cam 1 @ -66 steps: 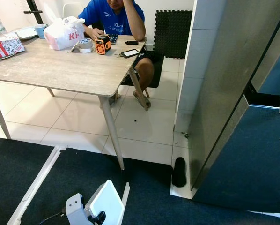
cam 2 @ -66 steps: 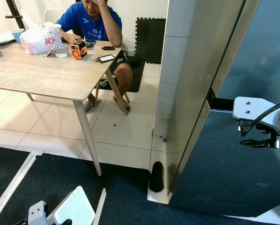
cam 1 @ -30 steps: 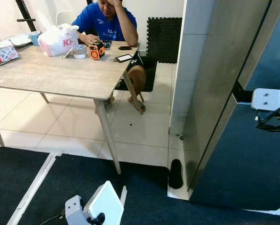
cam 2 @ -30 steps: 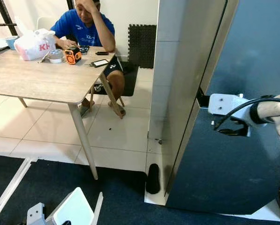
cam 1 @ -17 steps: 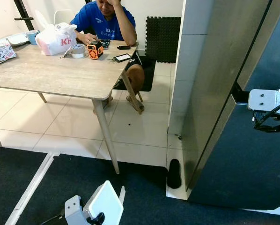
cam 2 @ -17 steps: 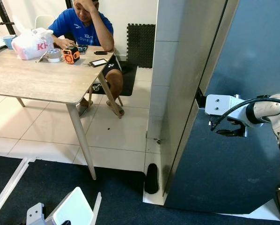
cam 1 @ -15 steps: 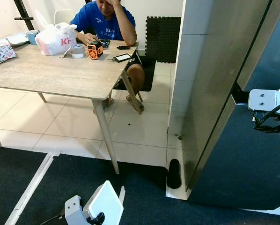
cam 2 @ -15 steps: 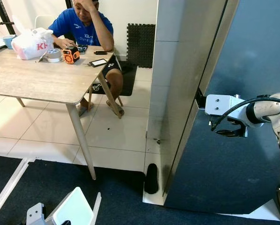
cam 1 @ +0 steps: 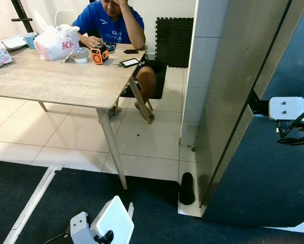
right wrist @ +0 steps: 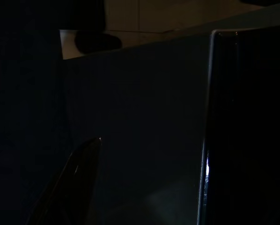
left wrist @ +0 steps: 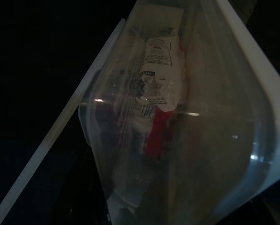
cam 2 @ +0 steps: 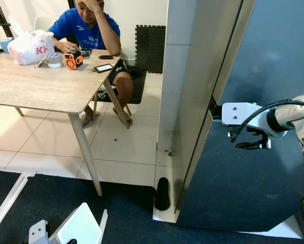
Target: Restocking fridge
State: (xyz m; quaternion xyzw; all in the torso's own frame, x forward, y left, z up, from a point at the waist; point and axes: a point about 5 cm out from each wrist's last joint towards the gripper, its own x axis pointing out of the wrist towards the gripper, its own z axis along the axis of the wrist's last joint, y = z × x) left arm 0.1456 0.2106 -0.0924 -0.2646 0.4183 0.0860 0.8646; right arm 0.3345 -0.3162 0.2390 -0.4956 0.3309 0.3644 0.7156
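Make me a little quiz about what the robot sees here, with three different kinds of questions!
1. True or false: the right gripper is up beside the dark blue fridge door.
2. What is the clear container holding? A) a packet with red on it B) apples C) a shoe
3. Fill in: the person sits at the wooden ____.

Key: 1 true; 2 A; 3 table.
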